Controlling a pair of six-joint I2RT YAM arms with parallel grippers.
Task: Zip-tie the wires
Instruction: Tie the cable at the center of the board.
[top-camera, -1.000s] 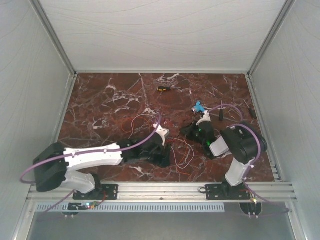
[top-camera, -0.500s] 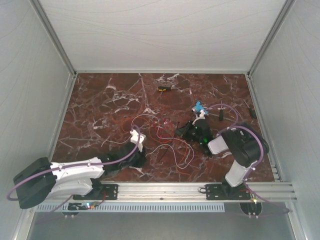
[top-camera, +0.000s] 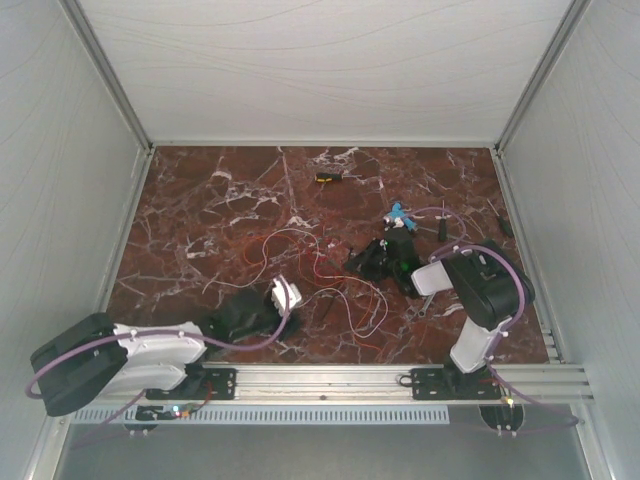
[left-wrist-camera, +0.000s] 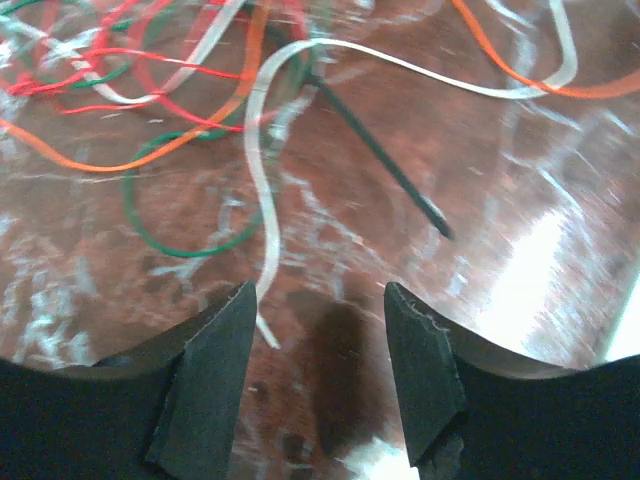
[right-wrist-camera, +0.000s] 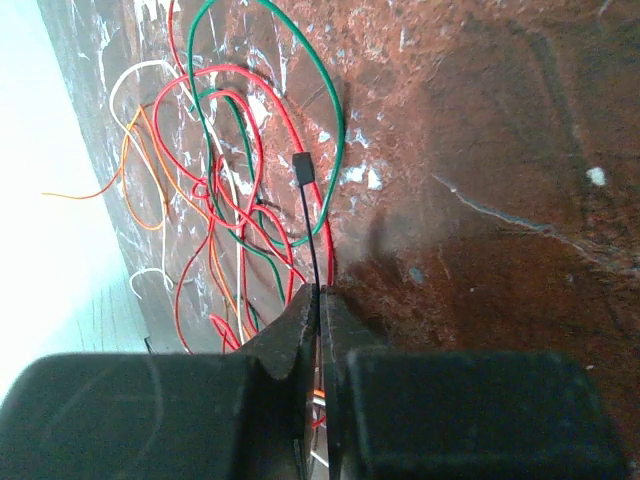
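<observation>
The wires (top-camera: 322, 280) sprawl loose and unbundled in the middle of the bench (top-camera: 190, 200), and nothing circles them yet. At their 3 o'clock the zip tie (right-wrist-camera: 311, 230) is pinched in the closed right hand (right-wrist-camera: 318, 295), head outward. At 8 o'clock the left hand (left-wrist-camera: 320, 292) hangs half open and empty. Gathering, looping and cinching all look undone.

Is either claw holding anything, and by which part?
The right gripper pinches the zip tie by its strip, well away from the square head. The left gripper is open, holding nothing.
</observation>
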